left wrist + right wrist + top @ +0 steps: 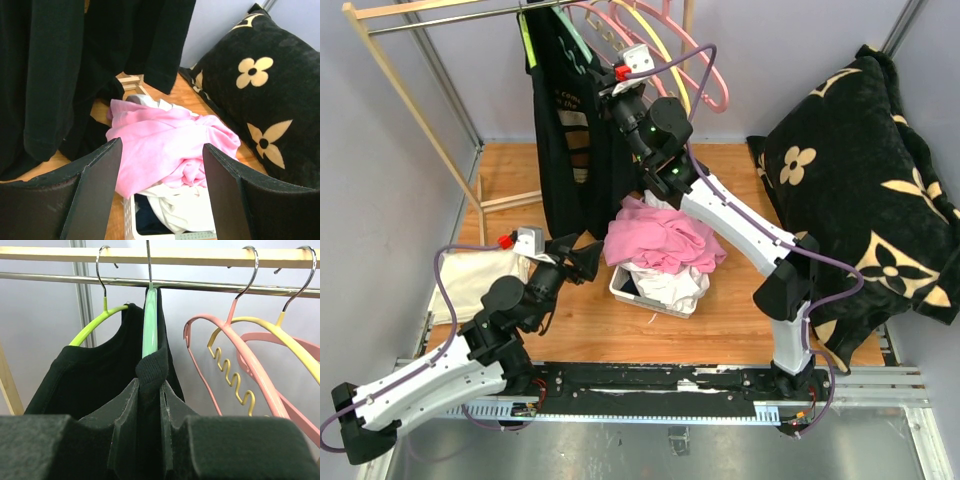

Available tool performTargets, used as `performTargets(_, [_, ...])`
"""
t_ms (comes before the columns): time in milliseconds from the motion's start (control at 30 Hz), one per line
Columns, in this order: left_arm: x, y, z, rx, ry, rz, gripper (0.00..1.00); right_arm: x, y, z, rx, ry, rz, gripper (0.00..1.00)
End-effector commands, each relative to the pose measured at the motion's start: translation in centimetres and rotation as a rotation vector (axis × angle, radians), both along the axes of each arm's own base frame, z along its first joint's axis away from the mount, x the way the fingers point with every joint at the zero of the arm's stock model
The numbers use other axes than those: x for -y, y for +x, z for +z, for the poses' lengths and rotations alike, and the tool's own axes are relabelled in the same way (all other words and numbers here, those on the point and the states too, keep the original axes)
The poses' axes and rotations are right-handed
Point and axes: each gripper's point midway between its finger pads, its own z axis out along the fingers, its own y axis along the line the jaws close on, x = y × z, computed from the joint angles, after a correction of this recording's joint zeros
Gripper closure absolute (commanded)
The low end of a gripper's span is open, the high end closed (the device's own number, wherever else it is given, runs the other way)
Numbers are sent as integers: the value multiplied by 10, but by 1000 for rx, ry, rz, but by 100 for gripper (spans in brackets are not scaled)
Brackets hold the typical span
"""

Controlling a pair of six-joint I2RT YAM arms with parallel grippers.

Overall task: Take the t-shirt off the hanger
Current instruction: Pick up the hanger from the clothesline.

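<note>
Pinching the black t-shirt (153,362) at its shoulder, your right gripper (149,392) is clenching it just below the rail (225,286), where it is hanging on the mint hanger (150,325). Your left gripper (161,146) is hovering spread wide, far below the rail.
</note>
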Motion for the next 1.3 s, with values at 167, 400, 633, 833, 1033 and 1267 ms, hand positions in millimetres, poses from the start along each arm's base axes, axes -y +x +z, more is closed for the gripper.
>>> performTargets(167, [5, 1, 39, 76, -38, -12, 30, 56, -52, 80, 176, 157, 0, 99])
performTargets(400, [16, 9, 69, 138, -43, -9, 30, 82, -75, 49, 116, 97, 0, 100])
performTargets(633, [39, 21, 105, 207, -41, -25, 29, 120, -120, 27, 148, 25, 26, 99])
performTargets(833, [64, 33, 141, 276, -20, -50, 26, 179, -171, 21, 200, 23, -3, 99])
performTargets(1033, [84, 41, 163, 326, -6, -75, 25, 224, -211, 18, 237, 43, -18, 99])
performTargets(1267, [96, 43, 173, 343, -3, -102, 24, 268, -245, 17, 271, 74, -51, 99])
